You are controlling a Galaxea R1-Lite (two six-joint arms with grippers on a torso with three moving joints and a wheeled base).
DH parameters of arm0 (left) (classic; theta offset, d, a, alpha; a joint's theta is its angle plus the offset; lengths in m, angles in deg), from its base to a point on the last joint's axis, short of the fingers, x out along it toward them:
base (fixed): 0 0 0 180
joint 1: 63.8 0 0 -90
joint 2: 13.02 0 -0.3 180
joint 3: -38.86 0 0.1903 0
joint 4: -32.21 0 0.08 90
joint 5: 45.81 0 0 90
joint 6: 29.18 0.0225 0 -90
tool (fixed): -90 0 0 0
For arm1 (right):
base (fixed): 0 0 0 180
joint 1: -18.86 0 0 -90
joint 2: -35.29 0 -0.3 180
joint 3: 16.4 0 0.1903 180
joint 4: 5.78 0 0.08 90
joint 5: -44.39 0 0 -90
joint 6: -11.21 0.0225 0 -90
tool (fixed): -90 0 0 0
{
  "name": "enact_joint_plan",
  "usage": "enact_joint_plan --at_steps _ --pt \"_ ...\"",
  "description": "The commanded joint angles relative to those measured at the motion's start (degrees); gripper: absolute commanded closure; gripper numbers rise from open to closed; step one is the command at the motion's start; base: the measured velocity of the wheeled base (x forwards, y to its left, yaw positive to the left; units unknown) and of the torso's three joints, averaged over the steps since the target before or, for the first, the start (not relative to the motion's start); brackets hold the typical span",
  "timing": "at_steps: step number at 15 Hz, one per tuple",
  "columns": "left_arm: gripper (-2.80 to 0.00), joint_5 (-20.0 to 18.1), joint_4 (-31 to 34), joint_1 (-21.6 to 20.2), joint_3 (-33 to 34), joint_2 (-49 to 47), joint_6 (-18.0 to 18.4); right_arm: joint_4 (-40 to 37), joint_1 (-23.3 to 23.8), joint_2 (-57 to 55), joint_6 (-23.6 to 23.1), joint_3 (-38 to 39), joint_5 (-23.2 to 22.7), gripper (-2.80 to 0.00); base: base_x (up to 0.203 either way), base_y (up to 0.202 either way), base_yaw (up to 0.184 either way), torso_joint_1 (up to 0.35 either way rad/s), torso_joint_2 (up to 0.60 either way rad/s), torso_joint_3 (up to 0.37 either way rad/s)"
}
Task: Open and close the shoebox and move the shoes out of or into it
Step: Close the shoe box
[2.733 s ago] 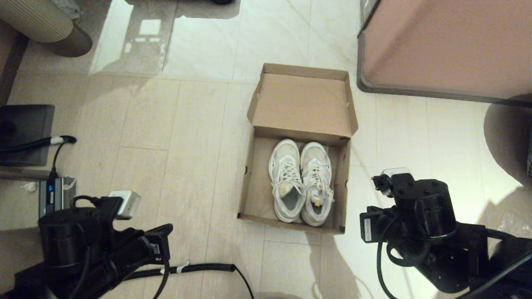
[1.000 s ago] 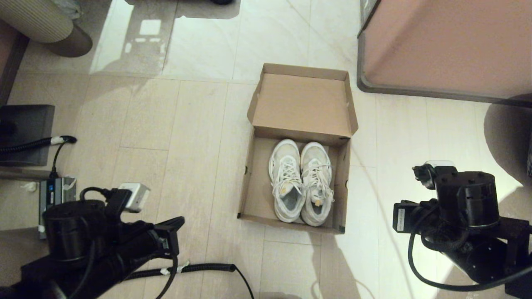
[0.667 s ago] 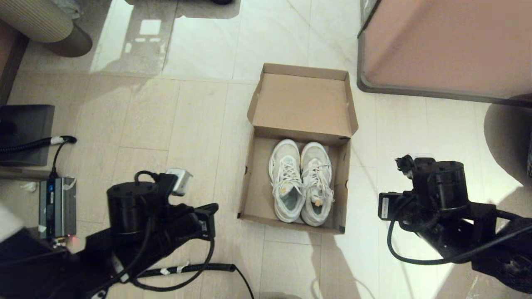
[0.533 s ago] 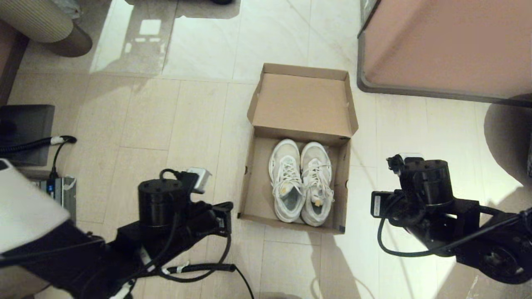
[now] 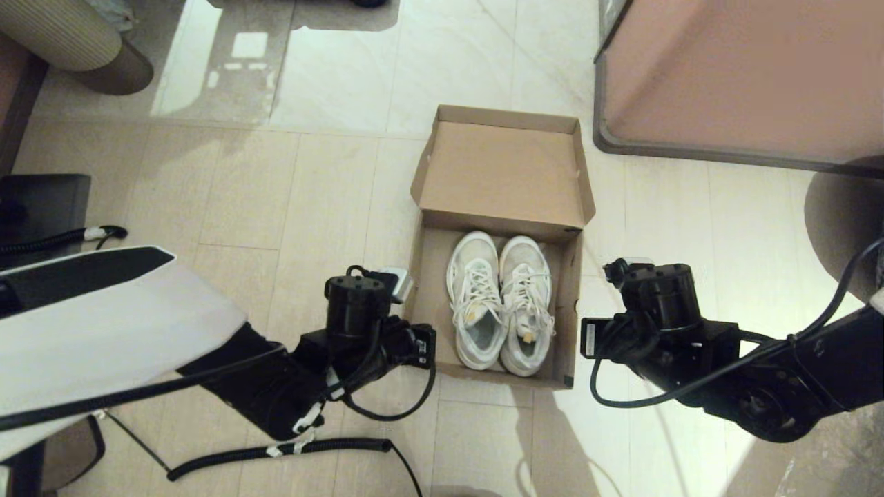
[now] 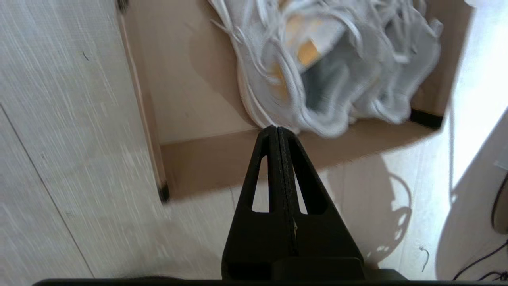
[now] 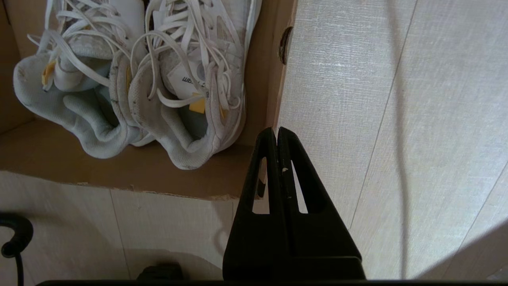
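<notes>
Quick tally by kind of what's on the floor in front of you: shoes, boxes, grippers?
Shoes: 2, one beside the other, inside the box
Shoebox: 1, lid open
Grippers: 2, left gripper and right gripper, both shut and empty
Total: 5

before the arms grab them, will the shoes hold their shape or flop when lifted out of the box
The shoes probably keep their shape: thick soles look stiff. The mesh uppers and padded collars likely give under a pinch. Loose laces may dangle and snag the shoebox wall.
</notes>
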Motion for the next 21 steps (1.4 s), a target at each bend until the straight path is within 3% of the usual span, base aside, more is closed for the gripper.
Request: enact_joint_plan --at_steps 1,6,13,21 --pt "0.0 -0.74 3.47 -0.79 -5.04 -2.62 -0.06 0.29 0.1 -2.41 0.13 -0.64 0.07 0.0 0.0 0.0 0.0 0.0 0.0 0.0" --pt "0.0 -3.27 7.18 -1.19 -8.99 -5.87 -0.07 0.23 0.51 -5.48 0.14 -4.74 0.12 0.0 0.0 0.0 0.0 0.0 0.0 0.0" --pt "0.0 -3.48 13.16 -1.94 -16.85 -8.03 1.08 0.22 1.29 -7.13 0.15 -7.49 -0.12 0.0 0.0 0.0 0.0 0.0 0.0 0.0" --pt "0.0 -3.57 14.86 -1.68 -17.49 -8.44 1.96 0.22 1.24 -6.96 0.06 -8.06 0.15 0.0 0.0 0.0 0.0 0.0 0.0 0.0"
